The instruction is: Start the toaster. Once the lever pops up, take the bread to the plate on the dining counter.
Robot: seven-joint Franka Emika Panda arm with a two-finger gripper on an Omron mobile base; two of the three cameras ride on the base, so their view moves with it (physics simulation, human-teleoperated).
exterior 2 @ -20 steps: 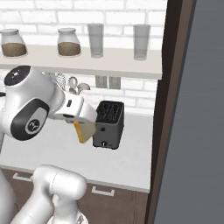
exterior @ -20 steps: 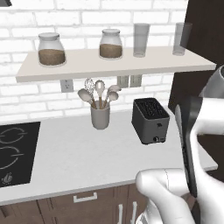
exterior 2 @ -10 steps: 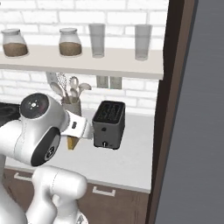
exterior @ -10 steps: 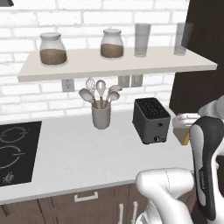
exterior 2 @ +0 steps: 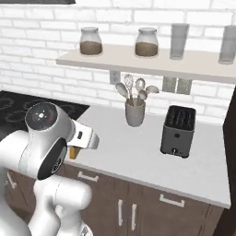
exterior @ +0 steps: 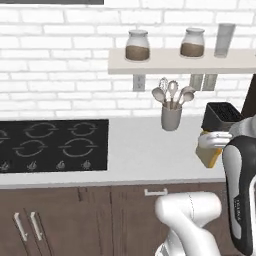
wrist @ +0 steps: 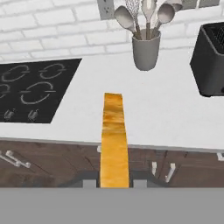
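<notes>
Countertop of smooth white (exterior: pixel 135 155) running under the brick wall, carrying a flat black cooktop (exterior: pixel 52 145) at the left end. Standing toward the right end: small black boxy toaster (exterior 2: pixel 179 131), top slots looking bare. Just to its left, grey cup of spoons and a whisk (exterior 2: pixel 135 113). Hanging edge-on near the counter's front edge, well apart from the toaster: flat yellowish-tan bread slice with golden crust (wrist: pixel 114 140). Pinching that slice by one edge, dark tips pressing on both faces: two-finger gripper (wrist: pixel 114 183).

Judging the step in hand as the carry toward the plate. Doing it well probably meaning:
- holding the pinch firm
- turning the base smoothly
- swinging the thin slice wide of cup and toaster
- loosening only once low over the plate
</notes>
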